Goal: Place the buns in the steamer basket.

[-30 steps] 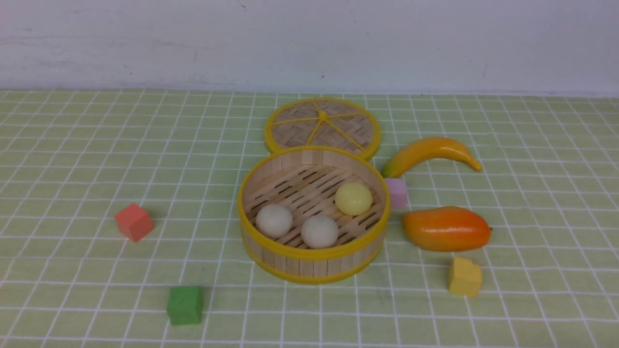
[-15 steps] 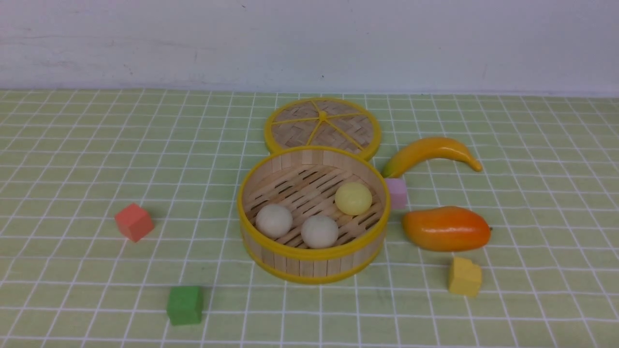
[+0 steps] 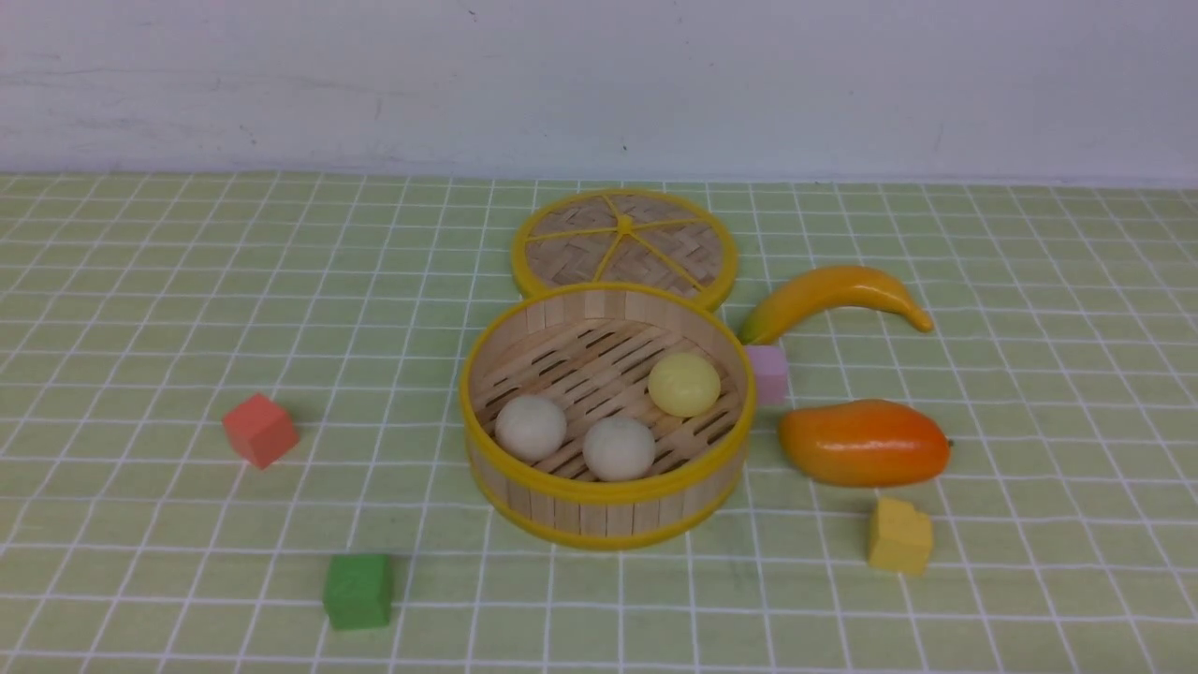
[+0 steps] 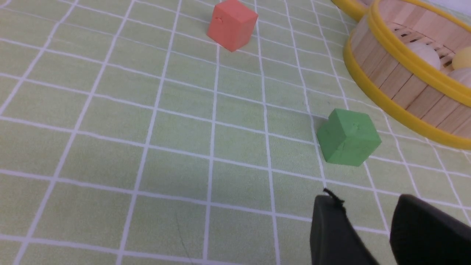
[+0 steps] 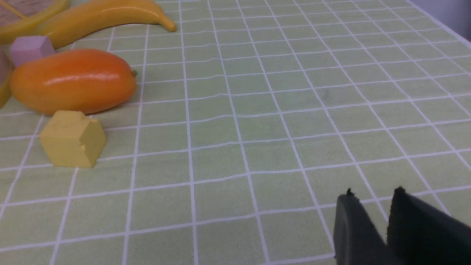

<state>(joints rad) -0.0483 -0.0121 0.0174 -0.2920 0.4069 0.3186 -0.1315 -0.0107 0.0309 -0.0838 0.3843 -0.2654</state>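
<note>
The wide round bamboo steamer basket (image 3: 606, 417) with yellow rims and a slatted floor stands on the green checked cloth (image 3: 140, 309). All three small smooth round buns lie inside it: two off-white buns (image 3: 531, 427) side by side toward the basket's near wall, and the pale yellow bun (image 3: 684, 384) on the floor's right side. Touching the basket's far wall lies the flat woven disc lid with yellow spokes (image 3: 624, 241). The pale pink cube (image 3: 768, 373) sits just beside the basket's right rim, the curved yellow banana (image 3: 833, 292) behind that cube, the orange mango (image 3: 865, 442) right of the basket, and the yellow block (image 3: 899, 535) near the mango. Left of the basket, well apart, is the red cube (image 3: 259, 429); the green cube (image 3: 357, 590) lies nearer the camera.

The left gripper (image 4: 368, 217) hangs over bare cloth near the green cube, jaws parted and empty. The right gripper (image 5: 371, 211) is over bare cloth, far from the basket, its jaws a narrow gap apart, holding nothing.
</note>
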